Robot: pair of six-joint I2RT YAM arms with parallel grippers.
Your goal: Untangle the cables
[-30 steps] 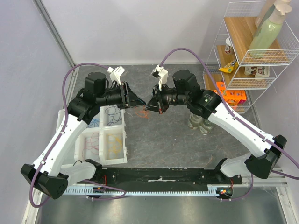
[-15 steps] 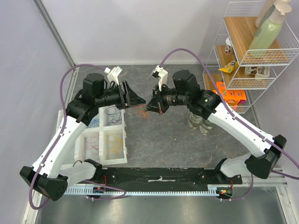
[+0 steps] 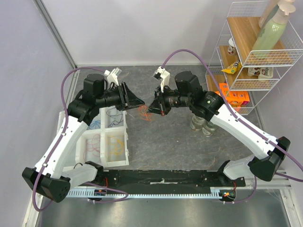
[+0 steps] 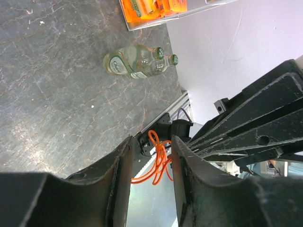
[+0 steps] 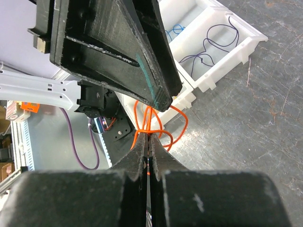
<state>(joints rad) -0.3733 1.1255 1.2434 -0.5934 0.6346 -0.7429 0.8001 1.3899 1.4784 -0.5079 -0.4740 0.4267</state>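
A tangled red-orange cable (image 3: pixel 146 113) hangs in the air between the two grippers above the grey table. My right gripper (image 5: pixel 148 137) is shut on its knot, and orange loops (image 5: pixel 163 124) spread beyond the tips. My left gripper (image 4: pixel 152 141) is open, and the orange cable (image 4: pixel 158 163) hangs between its two fingers; I cannot tell if it touches them. In the top view the left gripper (image 3: pixel 138 101) and the right gripper (image 3: pixel 150 109) nearly meet tip to tip. More cables lie in a white tray (image 3: pixel 127 156): blue (image 3: pixel 94 124), dark (image 3: pixel 113 113), red (image 3: pixel 94 143) and yellow (image 3: pixel 117 144).
Two clear bottles (image 3: pixel 201 125) stand right of centre, under the right arm; they also show in the left wrist view (image 4: pixel 139 61). A wire shelf (image 3: pixel 251 56) with an orange box (image 3: pixel 235 97) fills the back right. The tray (image 5: pixel 226 57) lies below the left gripper.
My left gripper has shifted a little away from the right gripper. The right arm has hardly moved.
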